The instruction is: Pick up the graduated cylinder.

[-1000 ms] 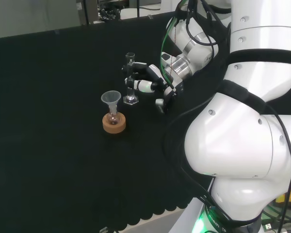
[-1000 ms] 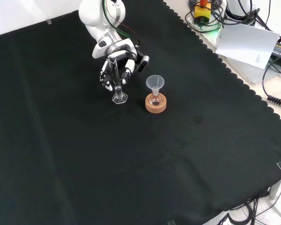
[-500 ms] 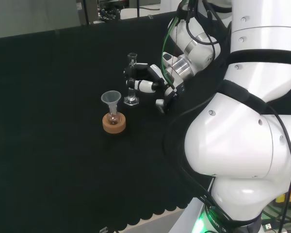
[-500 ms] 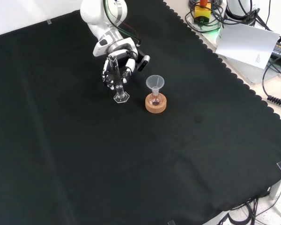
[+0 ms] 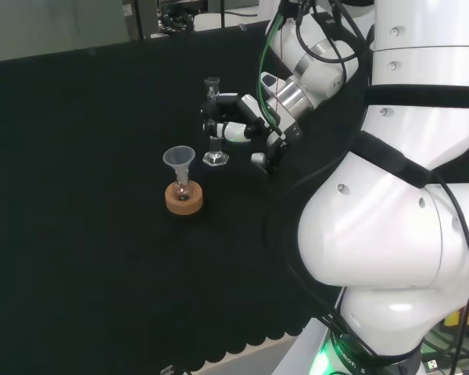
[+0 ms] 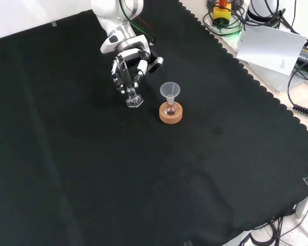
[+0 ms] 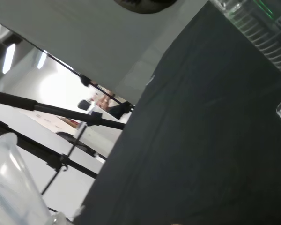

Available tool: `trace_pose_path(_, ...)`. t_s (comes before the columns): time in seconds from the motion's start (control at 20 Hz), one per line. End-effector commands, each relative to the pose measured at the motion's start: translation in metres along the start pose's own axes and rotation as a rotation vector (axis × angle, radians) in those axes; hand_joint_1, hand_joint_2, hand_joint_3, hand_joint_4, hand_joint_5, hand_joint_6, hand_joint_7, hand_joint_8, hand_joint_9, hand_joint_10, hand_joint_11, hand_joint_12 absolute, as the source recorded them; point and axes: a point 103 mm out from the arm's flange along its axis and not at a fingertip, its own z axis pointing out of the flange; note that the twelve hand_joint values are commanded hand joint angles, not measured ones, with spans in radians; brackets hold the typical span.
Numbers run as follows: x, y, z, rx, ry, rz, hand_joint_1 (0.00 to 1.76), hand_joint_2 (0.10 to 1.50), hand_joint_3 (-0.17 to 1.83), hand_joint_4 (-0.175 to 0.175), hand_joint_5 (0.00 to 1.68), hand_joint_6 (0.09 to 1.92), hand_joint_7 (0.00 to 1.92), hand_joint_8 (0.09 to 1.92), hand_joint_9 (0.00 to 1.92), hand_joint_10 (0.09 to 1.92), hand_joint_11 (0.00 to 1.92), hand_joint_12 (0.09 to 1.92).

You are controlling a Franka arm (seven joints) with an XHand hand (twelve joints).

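A slim clear graduated cylinder (image 5: 213, 117) with a hexagonal foot (image 6: 134, 101) is held in the hand (image 5: 238, 123), whose fingers are curled round its tube. In the front view the hand (image 6: 129, 64) sits above the foot, and the cylinder (image 6: 127, 82) leans a little. Its foot appears slightly off the black cloth. The wrist view shows the ribbed clear tube of the cylinder (image 7: 257, 33) close by.
A clear funnel (image 5: 179, 160) sits in a small flask on a cork ring (image 5: 184, 198), just in front of the cylinder in the head view. In the front view the cork ring (image 6: 171, 114) lies right of the cylinder's foot. The arm's white links (image 5: 391, 219) fill the right.
The hand has closed round the cylinder and moved with it up and slightly away from the cork ring. The cylinder's foot has shifted with it; the funnel and flask stayed put.
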Motion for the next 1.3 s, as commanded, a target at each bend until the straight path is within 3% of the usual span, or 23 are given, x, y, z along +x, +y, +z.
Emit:
trace_pose_path(0.05,0.006,-0.002,-0.010,0.030,-0.126,-0.015,1.12,1.10,0.00,-0.035,1.02,0.94,1.16,0.46,1.47,0.09,1.32,0.77)
trace_pose_path(0.15,0.009,-0.003,-0.014,0.032,-0.170,-0.020,1.22,1.08,0.00,-0.127,1.04,0.90,1.11,0.72,1.50,0.09,1.34,0.74)
trace_pose_path(0.3,0.014,-0.004,-0.023,0.048,-0.205,-0.021,1.27,1.07,0.00,-0.170,1.06,0.86,1.10,0.83,1.55,0.09,1.36,0.73)
trace_pose_path(0.7,0.028,-0.012,-0.046,0.125,-0.358,-0.037,1.28,1.06,0.00,-0.175,1.07,0.84,1.11,0.83,1.56,0.09,1.37,0.73)
trace_pose_path(1.3,0.066,-0.037,-0.076,0.228,-0.507,-0.040,1.28,1.06,0.00,-0.175,1.08,0.83,1.11,0.82,1.57,0.09,1.39,0.72)
